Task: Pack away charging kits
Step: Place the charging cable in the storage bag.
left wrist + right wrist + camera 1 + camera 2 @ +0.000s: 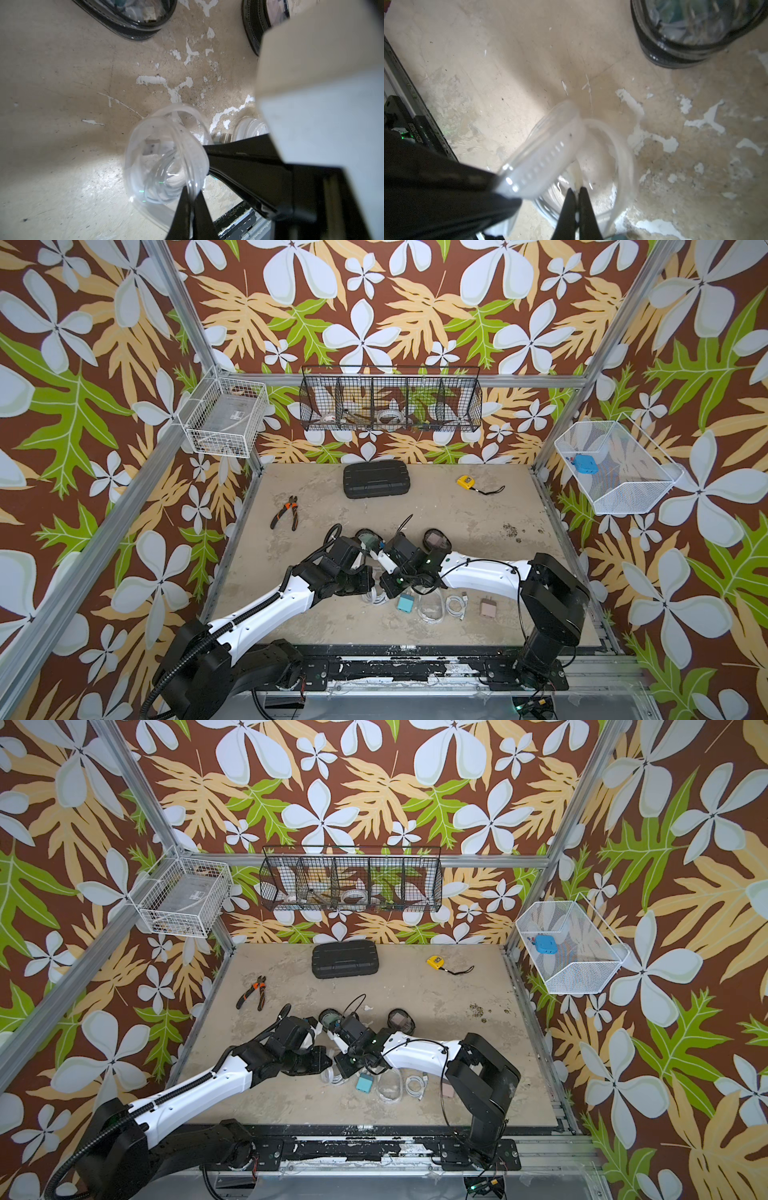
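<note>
1. Left wrist view shows my left hand (190, 204) pinched together on the thin rim of the clear case (166, 153). My right hand (577, 204) is clamped the same way on the other half's rim, so the two halves stand spread apart between them. In both top views my arms hide this case.
2. A coiled cable (164, 176) lies inside the shell. I judge this kit half packed: cable in, plug missing.
3. As I read it, one hand must next let go and fetch the teal plug (405, 603), which lies near my wrists. The other hand has to keep the slippery shell from flopping shut or tipping.
4. The black-rimmed case (368, 538) and the second black-rimmed case (437, 540) just beyond my hands look already filled.
5. Toward the front lie a second clear case (430, 608), a loose cable (455, 608) and a pink plug (487, 608).
6. The surface (478, 531) is beige and scuffed, with paint flaking white. Pliers (286, 512), a tape measure (465, 482) and a ribbed black case (376, 480) lie toward the back. Wire baskets hang on flower-papered walls.
</note>
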You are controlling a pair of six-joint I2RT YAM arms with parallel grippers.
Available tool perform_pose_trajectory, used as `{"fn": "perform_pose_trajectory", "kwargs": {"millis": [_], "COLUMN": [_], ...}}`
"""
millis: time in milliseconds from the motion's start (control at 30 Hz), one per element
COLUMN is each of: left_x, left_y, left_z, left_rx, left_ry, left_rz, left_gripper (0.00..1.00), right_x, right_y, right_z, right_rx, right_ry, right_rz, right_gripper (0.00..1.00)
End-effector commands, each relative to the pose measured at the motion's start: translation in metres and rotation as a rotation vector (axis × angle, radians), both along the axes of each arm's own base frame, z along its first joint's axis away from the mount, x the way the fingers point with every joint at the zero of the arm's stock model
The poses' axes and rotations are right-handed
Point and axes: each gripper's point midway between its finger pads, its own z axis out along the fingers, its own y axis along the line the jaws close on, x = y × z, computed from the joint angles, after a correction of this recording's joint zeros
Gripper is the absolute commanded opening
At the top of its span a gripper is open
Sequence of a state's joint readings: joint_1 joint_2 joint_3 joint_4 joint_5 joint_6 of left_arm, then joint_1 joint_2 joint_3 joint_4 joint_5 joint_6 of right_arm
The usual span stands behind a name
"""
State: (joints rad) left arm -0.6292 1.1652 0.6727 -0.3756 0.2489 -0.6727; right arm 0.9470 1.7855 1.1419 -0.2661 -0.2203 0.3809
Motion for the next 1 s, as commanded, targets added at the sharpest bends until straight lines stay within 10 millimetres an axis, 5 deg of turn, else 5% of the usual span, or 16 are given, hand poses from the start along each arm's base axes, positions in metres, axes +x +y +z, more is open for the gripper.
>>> {"fn": "perform_pose_trajectory", "kwargs": {"millis": [0, 433, 733, 967], "left_x": [0.006, 0.015, 0.026, 0.024], "left_y": [-0.006, -0.001, 0.009, 0.003], "left_z": [0.008, 0.003, 0.009, 0.012], "left_rx": [-0.045, 0.003, 0.067, 0.061], "left_ry": [-0.025, -0.035, -0.080, -0.067], "left_rz": [0.008, 0.041, 0.079, 0.034], "left_gripper": [0.00, 0.00, 0.00, 0.00], "right_x": [0.005, 0.016, 0.016, 0.014], "right_y": [0.004, -0.019, -0.021, -0.017], "right_z": [-0.005, -0.031, -0.014, -0.033], "right_rx": [-0.019, -0.075, -0.058, -0.084], "right_ry": [0.009, 0.034, -0.001, 0.038], "right_rz": [0.001, -0.079, -0.069, -0.049], "right_gripper": [0.00, 0.00, 0.00, 0.00]}}
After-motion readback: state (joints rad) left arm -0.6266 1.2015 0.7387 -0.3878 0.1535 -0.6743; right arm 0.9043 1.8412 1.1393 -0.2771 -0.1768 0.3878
